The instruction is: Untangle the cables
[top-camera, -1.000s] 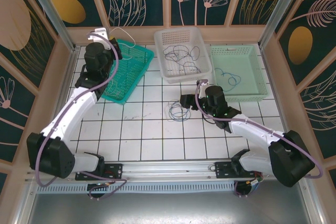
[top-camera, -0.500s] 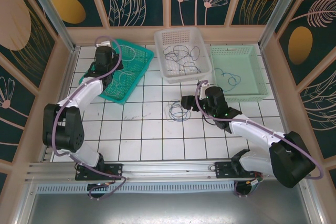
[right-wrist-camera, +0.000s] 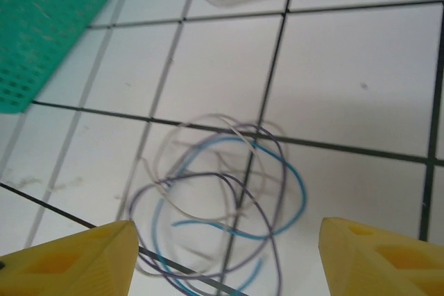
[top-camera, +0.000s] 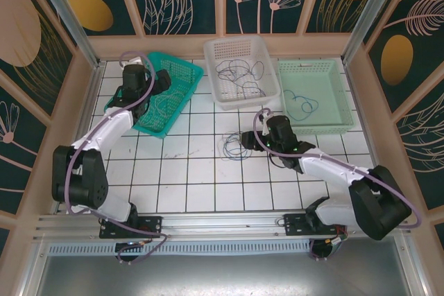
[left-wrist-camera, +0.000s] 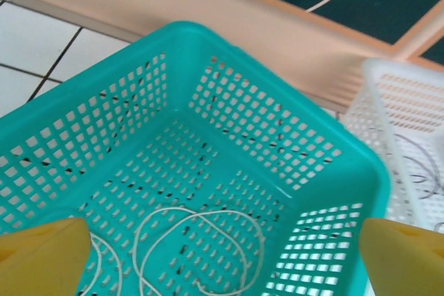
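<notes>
My left tool [top-camera: 157, 81] hangs over the teal basket [top-camera: 197, 71] at the far left of the table [top-camera: 194, 171]. From its wrist camera, my left tool [left-wrist-camera: 222, 261] has its two yellow fingers [left-wrist-camera: 41, 254] spread wide apart with nothing between them. Below it a pale cable [left-wrist-camera: 199, 209] lies in loose loops on the floor of the teal basket [left-wrist-camera: 257, 123]. The white basket [left-wrist-camera: 409, 123] stands just beside it on the right.

My right tool [top-camera: 248, 138] sits low over the middle of the table, pointing left at the tangle of cables [top-camera: 236, 147]. Seen from its wrist, my right tool [right-wrist-camera: 225, 258] also has its fingers [right-wrist-camera: 69, 258] apart, clamped on nothing. The tangle of cables [right-wrist-camera: 222, 199] rests on the white tiles of the table [right-wrist-camera: 347, 81] ahead of them: blue, dark grey and pale strands looped through one another.

More dark cables [top-camera: 239, 74] lie in the white basket [top-camera: 239, 48]. A blue cable [top-camera: 302, 102] lies in the pale green basket [top-camera: 312, 67] on the right.
</notes>
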Action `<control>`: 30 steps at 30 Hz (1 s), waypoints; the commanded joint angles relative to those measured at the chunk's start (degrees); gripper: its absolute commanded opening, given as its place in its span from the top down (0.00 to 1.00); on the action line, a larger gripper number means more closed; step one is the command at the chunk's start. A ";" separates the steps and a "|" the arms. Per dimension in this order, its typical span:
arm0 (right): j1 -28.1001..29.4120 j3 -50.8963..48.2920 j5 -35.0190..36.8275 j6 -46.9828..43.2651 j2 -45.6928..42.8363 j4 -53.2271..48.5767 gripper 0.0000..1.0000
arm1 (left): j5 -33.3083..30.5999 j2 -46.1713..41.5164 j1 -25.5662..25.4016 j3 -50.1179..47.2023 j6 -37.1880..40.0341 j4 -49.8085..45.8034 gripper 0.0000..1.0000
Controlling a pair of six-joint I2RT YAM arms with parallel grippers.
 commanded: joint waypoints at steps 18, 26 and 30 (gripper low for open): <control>0.33 2.75 -1.22 0.19 8.79 -7.29 0.51 | 7.36 -11.82 -19.02 -15.20 -1.35 12.20 0.02; 0.49 2.39 -2.36 -0.22 11.19 -5.31 0.57 | 8.45 -12.50 -19.26 -19.10 -4.45 16.59 0.02; 1.20 3.77 -2.44 -1.04 14.08 -5.62 0.70 | 8.33 -13.02 -19.38 -19.48 -4.59 17.06 0.01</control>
